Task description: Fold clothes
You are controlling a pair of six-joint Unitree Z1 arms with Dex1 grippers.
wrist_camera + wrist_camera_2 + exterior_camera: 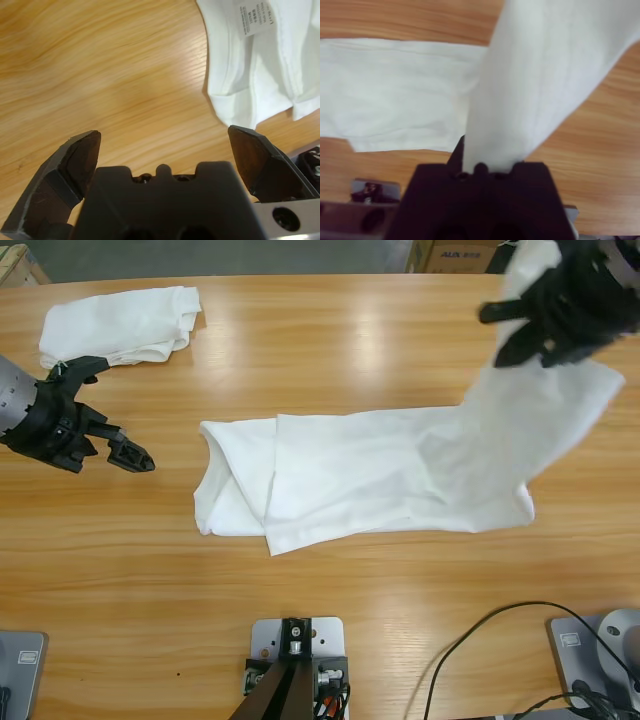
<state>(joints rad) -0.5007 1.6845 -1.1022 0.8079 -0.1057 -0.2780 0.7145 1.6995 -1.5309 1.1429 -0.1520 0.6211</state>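
A white T-shirt (380, 475) lies folded lengthwise across the middle of the table. Its right end is lifted off the wood, with my right gripper (512, 332) shut on it at the upper right. In the right wrist view the held cloth (545, 75) rises from my gripper (480, 165) and covers its jaws, while the rest lies flat behind. My left gripper (130, 455) hovers open and empty over bare wood, left of the shirt. The left wrist view shows its open jaws (162, 145) apart from the shirt's collar end (260, 60). A folded white bundle (120, 325) rests at the far left.
Cardboard boxes stand beyond the table's far edge at the top right (460, 255) and top left (20, 260). A black cable (480, 640) loops over the near right part of the table. Bare wood (350, 350) lies between the bundle and the lifted cloth.
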